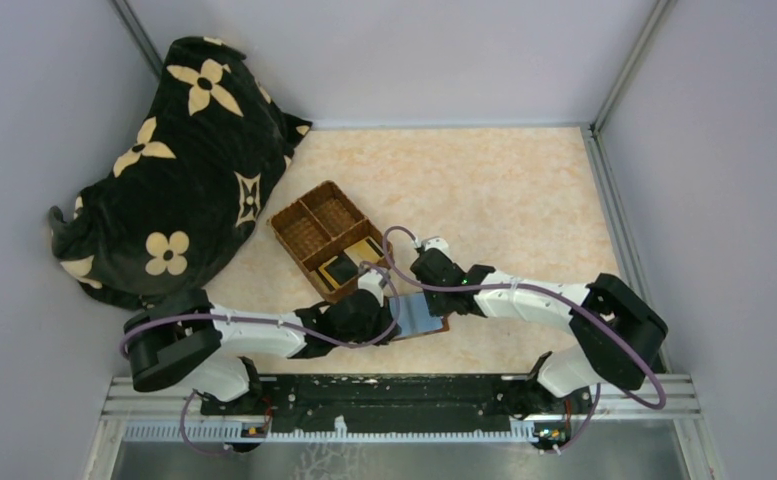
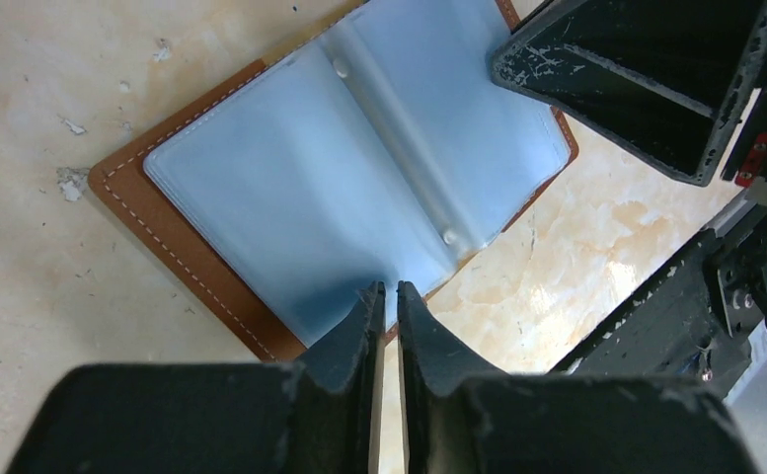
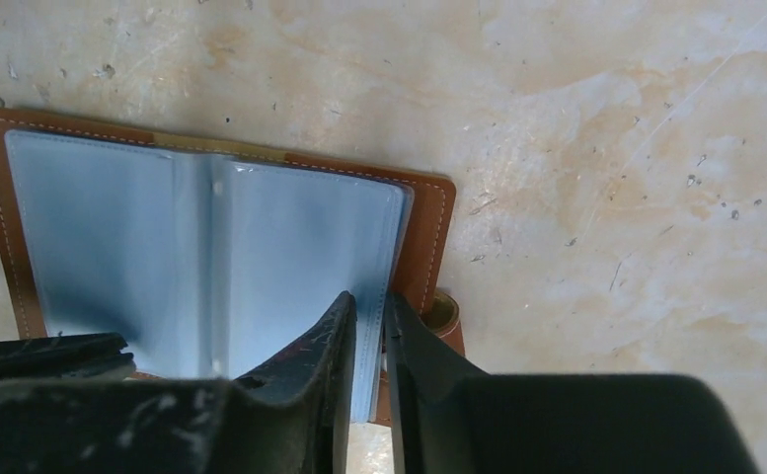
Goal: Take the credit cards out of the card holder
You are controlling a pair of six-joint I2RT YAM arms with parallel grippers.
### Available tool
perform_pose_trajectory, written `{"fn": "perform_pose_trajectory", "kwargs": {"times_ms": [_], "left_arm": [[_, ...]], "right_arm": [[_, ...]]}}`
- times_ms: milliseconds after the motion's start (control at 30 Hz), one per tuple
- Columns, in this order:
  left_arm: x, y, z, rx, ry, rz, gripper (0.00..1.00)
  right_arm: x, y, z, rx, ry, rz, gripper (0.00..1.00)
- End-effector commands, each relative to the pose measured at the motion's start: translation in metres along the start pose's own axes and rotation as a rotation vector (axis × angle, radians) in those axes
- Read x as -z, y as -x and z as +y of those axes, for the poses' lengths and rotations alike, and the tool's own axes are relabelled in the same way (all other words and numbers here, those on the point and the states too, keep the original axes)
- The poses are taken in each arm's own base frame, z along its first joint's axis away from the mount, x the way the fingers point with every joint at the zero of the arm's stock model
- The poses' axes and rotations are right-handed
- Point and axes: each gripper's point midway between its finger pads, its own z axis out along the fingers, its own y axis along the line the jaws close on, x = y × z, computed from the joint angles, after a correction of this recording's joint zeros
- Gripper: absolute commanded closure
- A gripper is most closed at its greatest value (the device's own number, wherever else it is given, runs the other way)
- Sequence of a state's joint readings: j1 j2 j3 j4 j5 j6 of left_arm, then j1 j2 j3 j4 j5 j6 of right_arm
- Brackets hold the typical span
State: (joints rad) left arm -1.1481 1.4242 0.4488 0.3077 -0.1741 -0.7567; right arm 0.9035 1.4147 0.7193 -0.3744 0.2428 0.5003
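My right end effector [image 3: 369, 304] is pinching a grey-blue leaf of the card holder [image 3: 113, 227] at its free edge. Its two fingers are standing almost pressed together with the thin leaf running between them, and I cannot tell whether a card is sitting inside that leaf. The left end effector [image 2: 387, 292] is sitting at the near long edge of the holder's left half, fingers nearly together with only a sliver of gap, and I cannot tell whether it is gripping that edge or merely hanging over it. The holder is lying open, sleeves upward, on the bench [image 1: 504, 190], close to the near edge and about midway along it, between the two arms. Beyond it the wicker tray [image 1: 299, 202] is carrying two flat pieces in its nearest compartment, which I am taking for credit cards [image 1: 366, 250] already removed. I am judging the step in hand to be working another card out of a sleeve. To do that well, I am planning to have the left side pin the holder down firmly while the right draws outward along the sleeve's mouth, low and slow, rather than lifting. If the whole holder is rising with the pull, I am only holding plastic and should regrip deeper. The two end effectors are working near each other, so I am watching for contact.
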Motion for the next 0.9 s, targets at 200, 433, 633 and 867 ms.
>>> {"fn": "perform_pose_trajectory", "kwargs": {"times_ms": [200, 433, 633, 867], "left_arm": [[-0.009, -0.011, 0.012, -0.013, 0.043, 0.037, 0.86], [-0.005, -0.002, 0.005, -0.032, 0.028, 0.021, 0.86], [0.008, 0.007, 0.004, -0.026, 0.020, -0.014, 0.86], [0.016, 0.009, 0.009, -0.015, 0.025, -0.037, 0.85]], "right_arm": [[0.033, 0.037, 0.039, -0.077, 0.182, -0.131, 0.94], [0.042, 0.047, 0.063, -0.098, 0.301, -0.150, 0.94], [0.041, 0.041, 0.078, -0.072, 0.325, -0.136, 0.94], [0.024, 0.025, 0.086, -0.070, 0.326, -0.093, 0.98]]}}
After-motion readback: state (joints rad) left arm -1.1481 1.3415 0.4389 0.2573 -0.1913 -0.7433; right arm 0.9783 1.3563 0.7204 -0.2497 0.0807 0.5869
